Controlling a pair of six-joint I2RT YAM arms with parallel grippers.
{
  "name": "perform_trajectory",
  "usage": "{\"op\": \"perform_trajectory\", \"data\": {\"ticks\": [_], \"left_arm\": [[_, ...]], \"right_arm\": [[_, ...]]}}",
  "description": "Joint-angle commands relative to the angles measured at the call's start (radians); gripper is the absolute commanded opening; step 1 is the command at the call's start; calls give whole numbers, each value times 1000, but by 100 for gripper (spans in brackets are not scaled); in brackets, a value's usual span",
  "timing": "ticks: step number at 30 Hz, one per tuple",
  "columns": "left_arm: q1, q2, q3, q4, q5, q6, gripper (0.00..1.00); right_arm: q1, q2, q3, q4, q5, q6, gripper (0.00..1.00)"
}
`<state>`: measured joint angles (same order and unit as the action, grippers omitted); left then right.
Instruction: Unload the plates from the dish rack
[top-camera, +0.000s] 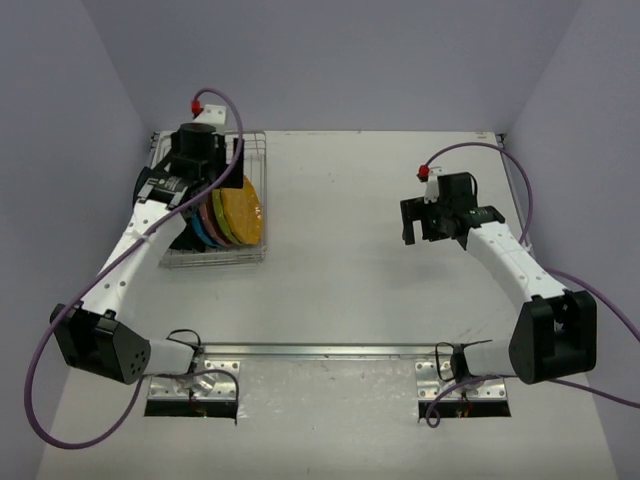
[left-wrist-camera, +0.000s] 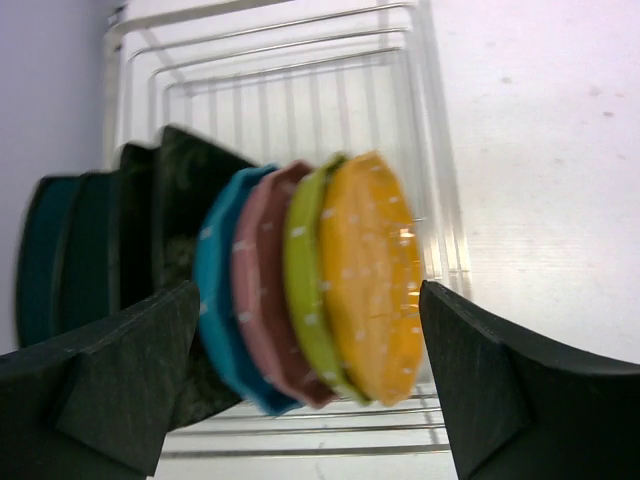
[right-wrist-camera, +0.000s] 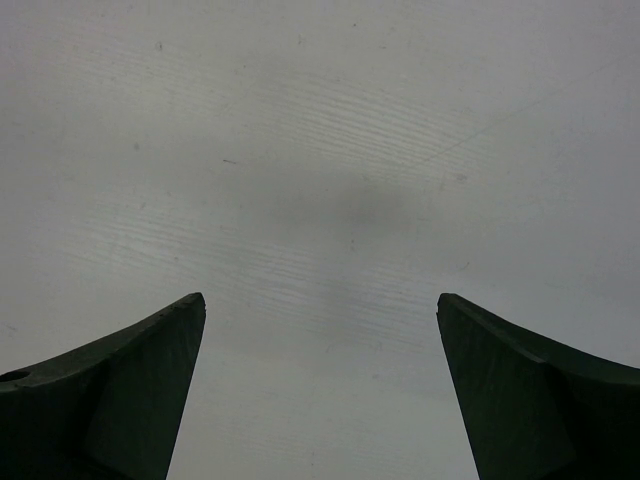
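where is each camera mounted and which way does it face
top external: above and behind the arm bases, looking down on the table; both arms show, left arm over the dish rack.
left wrist: on the left arm, looking down at the plates standing in the rack; the open left gripper frames them.
right wrist: on the right arm, looking down at bare table; only the open right gripper shows.
shared: top and left wrist both show the rack and plates.

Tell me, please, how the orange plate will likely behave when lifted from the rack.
The orange plate looks rigid, so it should not flex. Its glossy face may slip in a pinch. Standing on edge in the rack beside the green plate, its round rim could roll or nudge that neighbour.
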<state>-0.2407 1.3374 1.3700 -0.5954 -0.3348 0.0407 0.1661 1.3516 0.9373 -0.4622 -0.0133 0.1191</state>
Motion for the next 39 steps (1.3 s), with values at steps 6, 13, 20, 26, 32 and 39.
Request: {"op": "perform_trajectory", "data": {"ticks": [6, 13, 20, 26, 32, 39], "left_arm": [[-80, 248, 199, -130, -190, -50, 74], [-88, 313, 237, -196, -189, -115, 66], [-112, 296, 189, -195, -199, -117, 65], [-143, 295, 156, -182, -223, -111, 65], [-143, 315, 150, -193, -245, -116, 66], [-143, 351, 141, -204, -282, -120, 69]], "right_arm": [[3, 39, 38, 17, 31, 26, 99], [3, 82, 53, 12, 31, 32, 99], [3, 97, 58, 12, 31, 31, 99], [3, 96, 57, 10, 30, 31, 99], [4, 93, 57, 6, 33, 31, 99], [3, 89, 55, 7, 35, 30, 99]]}}
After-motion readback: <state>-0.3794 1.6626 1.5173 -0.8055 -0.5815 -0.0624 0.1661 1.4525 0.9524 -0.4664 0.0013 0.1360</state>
